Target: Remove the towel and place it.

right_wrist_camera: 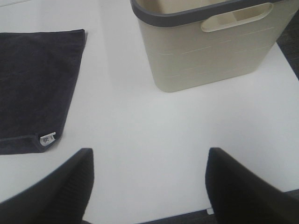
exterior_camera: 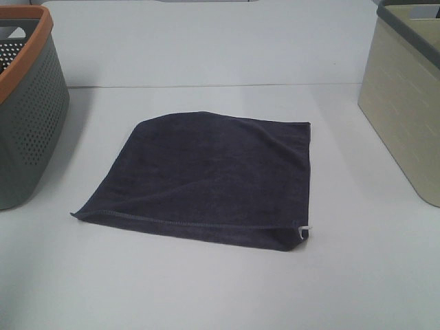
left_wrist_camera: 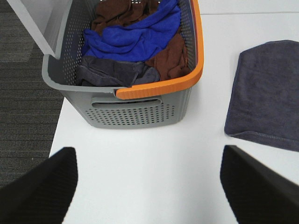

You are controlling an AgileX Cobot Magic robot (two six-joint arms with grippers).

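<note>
The dark charcoal towel (exterior_camera: 210,175) lies flat on the white table (exterior_camera: 206,289), roughly square, with a stitched hem along its near edge and a small white tag (exterior_camera: 304,232) at its near right corner. It also shows in the left wrist view (left_wrist_camera: 266,93) and the right wrist view (right_wrist_camera: 35,84), the tag (right_wrist_camera: 46,138) only in the right. My left gripper (left_wrist_camera: 149,186) is open and empty over bare table, short of the towel. My right gripper (right_wrist_camera: 149,184) is open and empty over bare table, apart from the towel. Neither gripper shows in the exterior high view.
A grey perforated basket with an orange rim (exterior_camera: 27,103) stands at the left; the left wrist view shows its wall (left_wrist_camera: 135,112), with blue, brown and dark cloths inside. A beige bin with a dark grey rim (exterior_camera: 405,96) stands at the right and shows in the right wrist view (right_wrist_camera: 210,51).
</note>
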